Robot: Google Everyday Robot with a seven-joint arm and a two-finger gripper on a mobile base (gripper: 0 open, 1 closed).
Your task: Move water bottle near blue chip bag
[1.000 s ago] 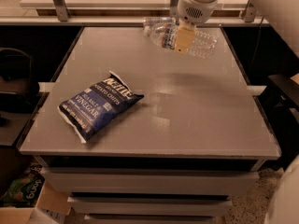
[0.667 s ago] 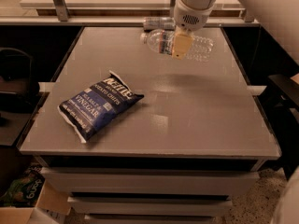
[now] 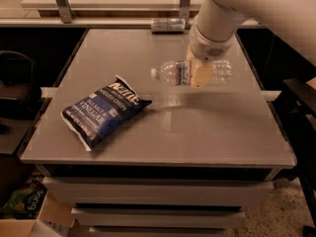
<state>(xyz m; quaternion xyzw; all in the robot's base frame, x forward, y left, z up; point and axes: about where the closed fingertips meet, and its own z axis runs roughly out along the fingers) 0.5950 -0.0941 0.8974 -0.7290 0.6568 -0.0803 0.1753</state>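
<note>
The water bottle (image 3: 174, 73) is clear and ribbed, with a white cap pointing left and a red and blue label. It hangs on its side above the grey table (image 3: 207, 127), held in my gripper (image 3: 199, 74), which is shut around its middle. The blue chip bag (image 3: 102, 110) lies flat on the table's front left, navy with white lettering. The bottle is to the right of the bag and a little farther back, apart from it.
A silver can (image 3: 168, 24) lies on its side at the table's far edge. A metal rail and posts run behind the table. A cardboard box (image 3: 29, 221) sits on the floor at the lower left. Drawers are below the tabletop.
My gripper has carried the bottle from the table's far right edge toward the front, nearer the chip bag. The camera view has not shifted.
</note>
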